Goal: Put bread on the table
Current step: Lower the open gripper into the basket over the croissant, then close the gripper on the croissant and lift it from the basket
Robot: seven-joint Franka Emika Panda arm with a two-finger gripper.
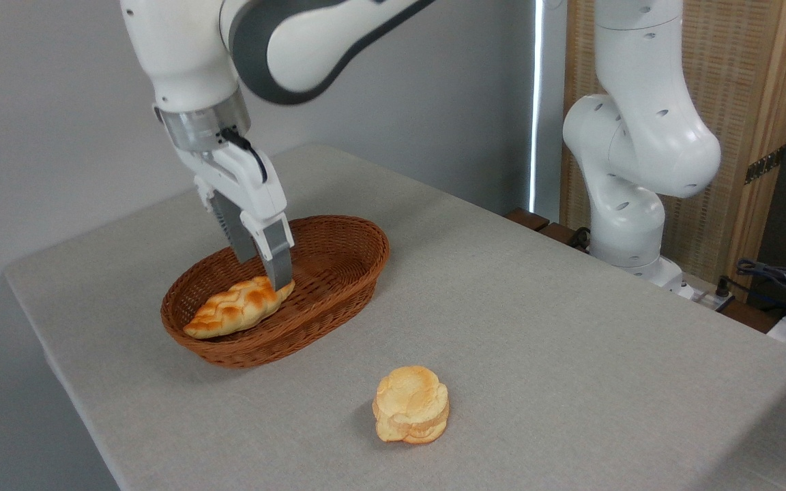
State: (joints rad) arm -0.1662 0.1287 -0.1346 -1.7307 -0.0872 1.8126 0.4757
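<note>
Camera: glossy braided bread (236,308), wicker basket (338,245)

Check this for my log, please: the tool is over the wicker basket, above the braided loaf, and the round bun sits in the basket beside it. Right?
Not quite. The round bun is not in the wicker basket; it sits on the table, in front of the basket and apart from it, as the camera view shows. The rest stands: the tool is over the basket, above the braided loaf.

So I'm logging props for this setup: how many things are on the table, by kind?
Braided loaf, lying in the basket: 1
Round layered bun, on the table: 1
Wicker basket: 1
Total: 3
</note>
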